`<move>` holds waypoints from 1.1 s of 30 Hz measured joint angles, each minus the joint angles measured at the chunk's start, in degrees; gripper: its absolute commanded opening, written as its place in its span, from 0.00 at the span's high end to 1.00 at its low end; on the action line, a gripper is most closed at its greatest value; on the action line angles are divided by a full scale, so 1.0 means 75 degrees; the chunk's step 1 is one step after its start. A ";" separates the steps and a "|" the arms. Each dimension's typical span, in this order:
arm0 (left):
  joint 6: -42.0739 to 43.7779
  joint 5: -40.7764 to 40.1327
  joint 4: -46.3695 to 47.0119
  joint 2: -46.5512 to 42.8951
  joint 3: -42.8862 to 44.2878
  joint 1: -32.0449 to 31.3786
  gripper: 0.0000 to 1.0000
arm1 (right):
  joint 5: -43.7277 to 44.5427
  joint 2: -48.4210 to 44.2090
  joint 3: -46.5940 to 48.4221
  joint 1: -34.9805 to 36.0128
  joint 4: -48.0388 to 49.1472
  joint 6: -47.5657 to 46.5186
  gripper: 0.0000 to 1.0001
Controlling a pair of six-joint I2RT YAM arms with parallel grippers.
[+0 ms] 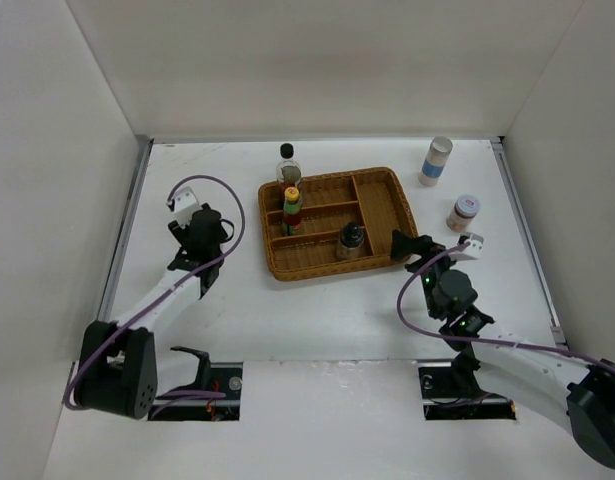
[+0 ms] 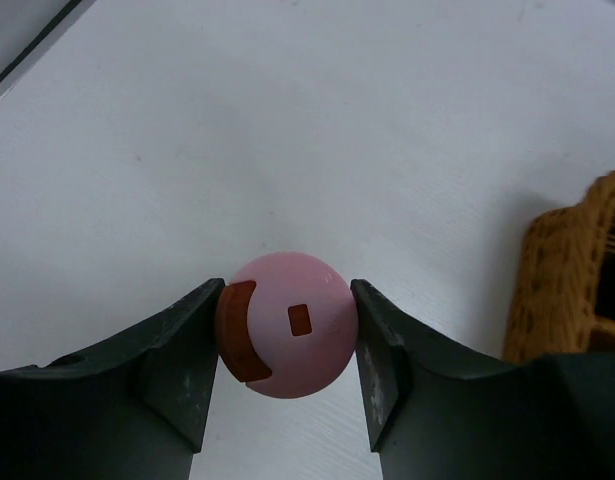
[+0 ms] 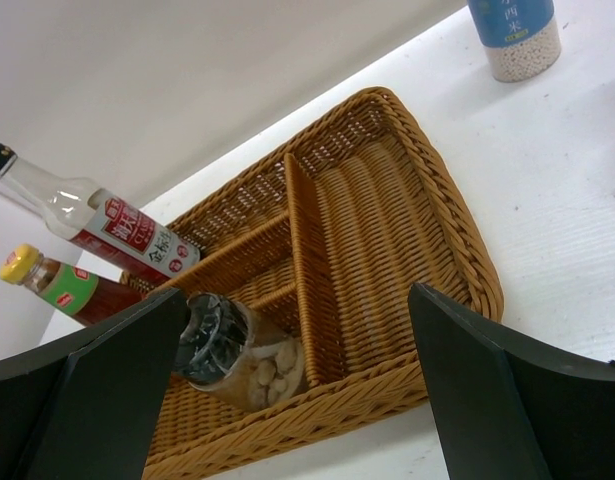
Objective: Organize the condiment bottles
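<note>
The left gripper [image 2: 287, 292] has its fingers [image 2: 177, 370] pressed against opposite sides of the pink jar [image 2: 287, 340], pinching it at the lid. The pads look to be touching, though I cannot tell from the wrist view how firm the hold is. The jar is held above the table [image 2: 317, 120]. The grip comes at a slant, more from the side than from above. The jar is apart from the tray [image 2: 567, 270], off the tray's left side, and in the top view it is hidden under the gripper. The right gripper [image 3: 297, 295] hangs at the tray's near right corner, fingers spread wide and holding nothing. It faces the shaker [image 3: 237, 350], which stands in a near compartment. The red bottle [image 1: 291, 210] and the clear bottle [image 1: 288, 165] stand upright, caps up, in the left compartments, the clear one at the far-left corner. The white bottle [image 1: 436, 160] and the purple jar [image 1: 463, 212] stand outside the tray on the right, on the right arm's side. The next job, I judge, is to carry the pink jar right into a free compartment.
</note>
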 measured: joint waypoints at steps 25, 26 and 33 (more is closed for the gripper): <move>-0.0061 0.0143 -0.0207 0.0169 0.1029 -0.4540 0.71 | -0.0099 -0.0032 0.0041 -0.0163 -0.0017 0.0090 0.00; -0.0044 0.0140 -0.0201 0.0268 0.1029 -0.4538 0.70 | -0.0099 -0.0067 0.0041 -0.0175 -0.0017 0.0090 0.00; 0.0000 0.0175 0.0085 0.0965 0.1011 -0.4485 0.60 | -0.0096 -0.0032 0.0041 -0.0213 -0.0023 0.0090 0.00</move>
